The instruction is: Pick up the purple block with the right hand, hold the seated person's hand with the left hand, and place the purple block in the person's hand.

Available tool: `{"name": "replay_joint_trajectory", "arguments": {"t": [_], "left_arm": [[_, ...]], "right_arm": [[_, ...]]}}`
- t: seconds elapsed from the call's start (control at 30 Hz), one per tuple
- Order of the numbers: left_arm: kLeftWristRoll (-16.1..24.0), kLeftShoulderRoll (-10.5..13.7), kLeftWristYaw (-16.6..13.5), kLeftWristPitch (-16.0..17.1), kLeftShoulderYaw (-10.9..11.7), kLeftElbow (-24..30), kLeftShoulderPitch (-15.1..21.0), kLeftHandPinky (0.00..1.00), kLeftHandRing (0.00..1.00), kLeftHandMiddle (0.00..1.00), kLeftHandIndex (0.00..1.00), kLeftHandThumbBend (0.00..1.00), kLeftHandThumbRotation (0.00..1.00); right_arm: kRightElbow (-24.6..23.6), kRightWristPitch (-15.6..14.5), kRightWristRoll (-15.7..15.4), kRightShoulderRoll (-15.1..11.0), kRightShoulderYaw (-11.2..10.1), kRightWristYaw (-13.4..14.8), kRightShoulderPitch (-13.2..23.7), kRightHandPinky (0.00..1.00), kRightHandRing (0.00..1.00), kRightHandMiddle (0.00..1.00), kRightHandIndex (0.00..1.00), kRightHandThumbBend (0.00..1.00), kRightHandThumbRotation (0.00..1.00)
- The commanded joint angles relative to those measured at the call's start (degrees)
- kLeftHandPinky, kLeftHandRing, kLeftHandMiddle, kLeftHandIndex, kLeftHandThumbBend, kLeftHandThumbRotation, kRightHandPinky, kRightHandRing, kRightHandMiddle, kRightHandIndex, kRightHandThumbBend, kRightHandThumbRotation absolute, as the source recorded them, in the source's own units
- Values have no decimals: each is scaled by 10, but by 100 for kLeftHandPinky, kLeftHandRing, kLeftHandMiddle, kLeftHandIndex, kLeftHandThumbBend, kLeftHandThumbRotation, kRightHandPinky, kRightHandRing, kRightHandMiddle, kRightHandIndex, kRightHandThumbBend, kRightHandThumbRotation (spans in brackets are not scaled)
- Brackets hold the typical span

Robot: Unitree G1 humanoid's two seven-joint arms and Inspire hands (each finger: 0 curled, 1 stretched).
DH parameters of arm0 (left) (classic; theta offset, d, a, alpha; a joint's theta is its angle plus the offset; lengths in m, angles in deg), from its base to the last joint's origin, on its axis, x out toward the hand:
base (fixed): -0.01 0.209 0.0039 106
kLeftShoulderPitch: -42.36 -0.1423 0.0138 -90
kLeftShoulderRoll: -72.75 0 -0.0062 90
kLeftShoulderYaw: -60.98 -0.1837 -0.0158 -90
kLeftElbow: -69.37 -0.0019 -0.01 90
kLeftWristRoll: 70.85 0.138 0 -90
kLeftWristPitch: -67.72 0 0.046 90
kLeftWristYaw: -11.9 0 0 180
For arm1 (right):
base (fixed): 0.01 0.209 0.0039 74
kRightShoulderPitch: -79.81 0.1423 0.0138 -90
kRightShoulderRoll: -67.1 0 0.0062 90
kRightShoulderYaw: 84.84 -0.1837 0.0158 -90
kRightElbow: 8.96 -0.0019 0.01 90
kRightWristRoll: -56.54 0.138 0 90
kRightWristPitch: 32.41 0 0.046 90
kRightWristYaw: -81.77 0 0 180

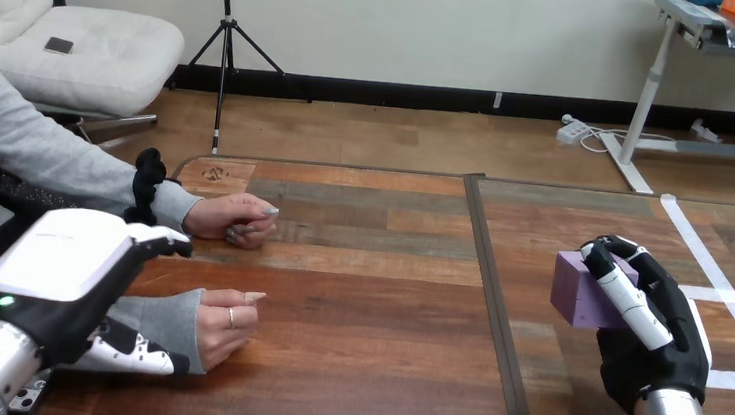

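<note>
Gripping the purple block [577, 286], our right hand [659, 333] has its fingers curled over the top, probably because those flat matte faces and square edges give an easy hold. It's at the right side of the wooden table [369, 368]. Our left hand [68, 262] lies along the person's gray sleeve, fingers straight, thumb out, nothing clasped yet. The person's nearer hand [223, 325] rests loosely curled.

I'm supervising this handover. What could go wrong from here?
1. The person's nearer hand is loosely curled, not palm-up, so the purple block may have nowhere to land.
2. The right robot hand grips the block by one end, across the table from that hand; it could slip during the carry.
</note>
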Motion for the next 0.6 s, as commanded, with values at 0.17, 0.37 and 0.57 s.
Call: {"name": "replay_joint_trajectory", "arguments": {"t": [0.17, 0.37, 0.57], "left_arm": [[-8, 36, 32, 14, -37, -51, 74, 74, 77, 78, 77, 100, 26], [-2, 39, 38, 13, -55, -75, 93, 75, 77, 78, 77, 100, 26], [0, 42, 38, 19, -73, -103, 114, 74, 77, 77, 76, 100, 26]], "right_arm": [[-10, 6, 0, 0, -7, -4, 38, 32, 37, 42, 42, 85, 0], [-19, -1, 2, 1, -7, 2, 36, 32, 37, 42, 42, 86, 0], [-21, -6, 5, 1, -9, -3, 36, 32, 37, 42, 42, 85, 0]]}}
